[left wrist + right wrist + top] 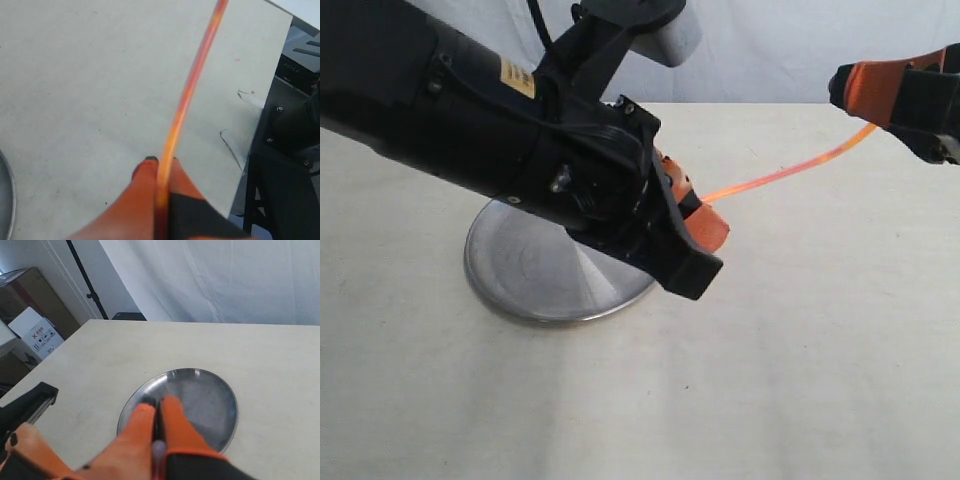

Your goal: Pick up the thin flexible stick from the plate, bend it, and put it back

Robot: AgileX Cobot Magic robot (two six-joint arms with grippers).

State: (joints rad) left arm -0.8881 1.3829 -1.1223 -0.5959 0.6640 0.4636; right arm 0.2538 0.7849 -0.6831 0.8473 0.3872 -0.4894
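My left gripper (705, 228) and right gripper (868, 92) each pinch one end of the thin pink-orange straw-like stick (790, 172), strung between them in a faint curve (barely a bend). Pickup is done; real bending and the return to the round silvery metal plate (520, 285), lying below and nearer my left gripper, are left.

The thin pink-orange stick (790, 172) stretches from the left gripper (700, 212), just right of the round silvery metal plate (520, 285) on the pale table (800, 360), up to the right gripper (865, 92) farther right.
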